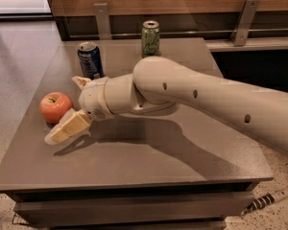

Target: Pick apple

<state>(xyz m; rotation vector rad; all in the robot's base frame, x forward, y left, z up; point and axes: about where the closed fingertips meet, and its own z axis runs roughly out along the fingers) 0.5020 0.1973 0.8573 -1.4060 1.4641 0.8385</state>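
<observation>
The apple (54, 107), round and orange-red with a small stem, sits on the left side of the grey table (134, 162). My gripper (67, 109) is at the end of the white arm, which reaches in from the right. It sits low over the table, right beside the apple's right side. It is open. One cream finger (69, 127) lies in front of the apple and the other (81, 82) behind it. Nothing is held.
A blue soda can (90, 60) stands just behind the gripper. A green can (150, 38) stands at the table's back edge. A wooden wall with metal brackets (102, 20) runs behind. The table's left edge is close to the apple.
</observation>
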